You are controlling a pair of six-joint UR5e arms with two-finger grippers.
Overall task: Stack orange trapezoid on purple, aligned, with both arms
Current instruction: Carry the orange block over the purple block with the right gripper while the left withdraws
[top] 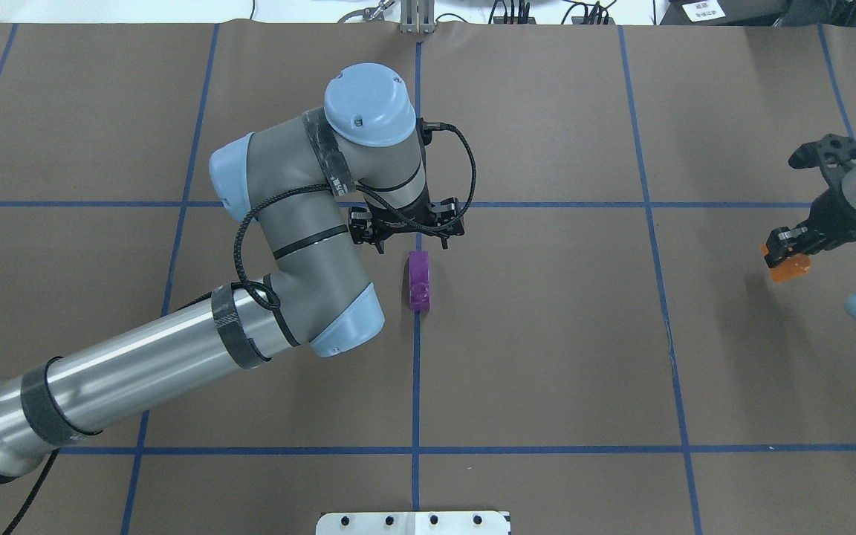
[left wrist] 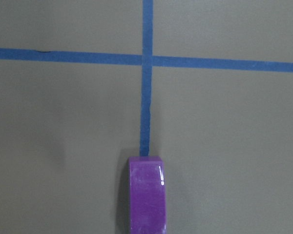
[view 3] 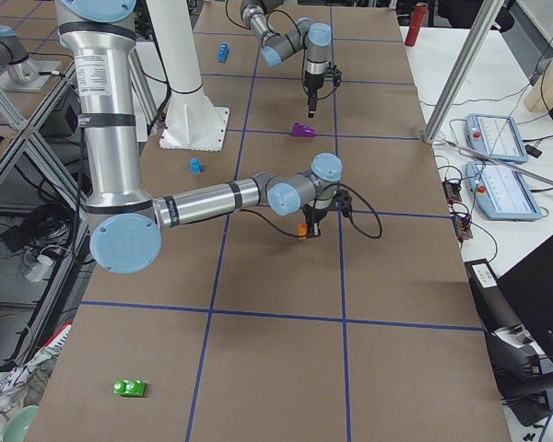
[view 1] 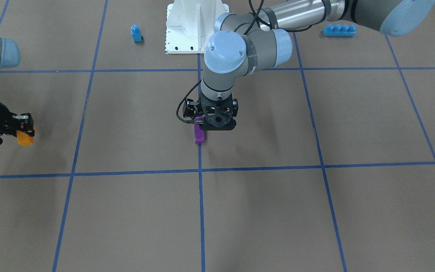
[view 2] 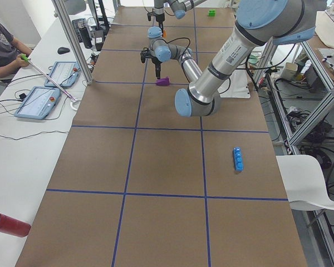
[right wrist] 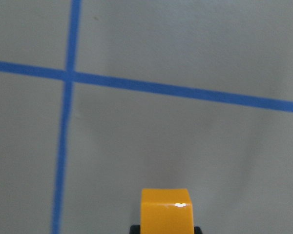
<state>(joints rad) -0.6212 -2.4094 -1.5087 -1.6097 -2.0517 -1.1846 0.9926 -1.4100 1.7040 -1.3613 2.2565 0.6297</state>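
Observation:
The purple block (top: 419, 281) lies on the brown table on a blue tape line near the middle; it also shows in the front view (view 1: 199, 135) and at the bottom of the left wrist view (left wrist: 146, 195). My left gripper (top: 407, 232) hangs above its far end, apart from it. No fingertips show in the left wrist view, so it reads as open and empty. My right gripper (top: 786, 251) is shut on the orange trapezoid (top: 789, 269), held low over the table far to my right, also in the front view (view 1: 25, 138) and right wrist view (right wrist: 165, 209).
A small blue single-stud block (view 1: 136, 33) and a long blue four-stud brick (view 1: 339, 30) sit either side of the white pedestal (view 1: 191, 26). A green brick (view 3: 129, 388) lies at the table's right end. An operator (view 2: 3, 44) sits beside the table.

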